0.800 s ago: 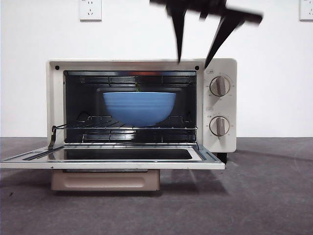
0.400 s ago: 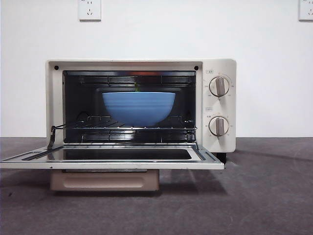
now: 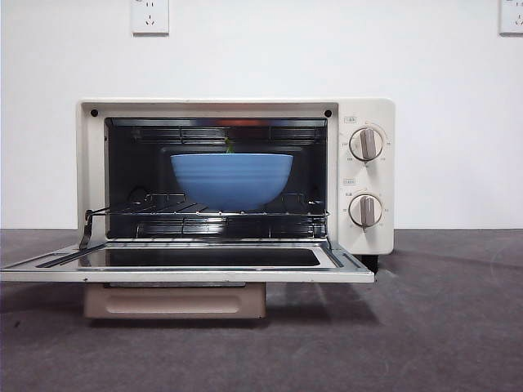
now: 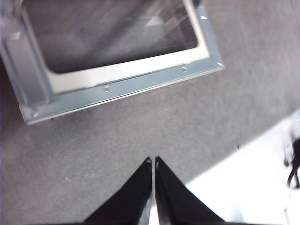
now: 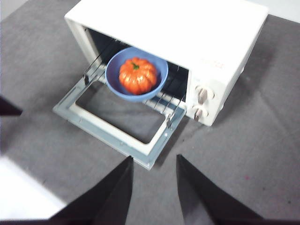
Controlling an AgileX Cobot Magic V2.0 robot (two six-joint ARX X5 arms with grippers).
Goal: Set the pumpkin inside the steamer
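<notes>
The cream-white steamer point(image 3: 368, 110) stands with its door point(image 3: 188, 269) folded down flat. A blue ribbed bowl point(image 3: 233, 180) sits on the wire rack inside. The orange pumpkin point(image 5: 137, 75) lies in that bowl point(image 5: 112, 77); in the front view only a bit of its green stem point(image 3: 230, 147) shows above the rim. My right gripper point(image 5: 154, 158) is open and empty, high above and in front of the steamer point(image 5: 187, 28). My left gripper point(image 4: 153, 161) is shut and empty above the grey table, in front of the open door point(image 4: 126, 77). Neither gripper shows in the front view.
A grey mat point(image 3: 441, 327) covers the table around the steamer. Two knobs point(image 3: 366, 144) sit on its right side. A beige handle point(image 3: 176, 300) hangs under the open door. A white area point(image 4: 253, 187) lies beyond the mat's edge near the left gripper.
One second ago an open gripper hung blurred above the steamer's top right; it has gone out of the front view. The bowl and steamer have not moved.
</notes>
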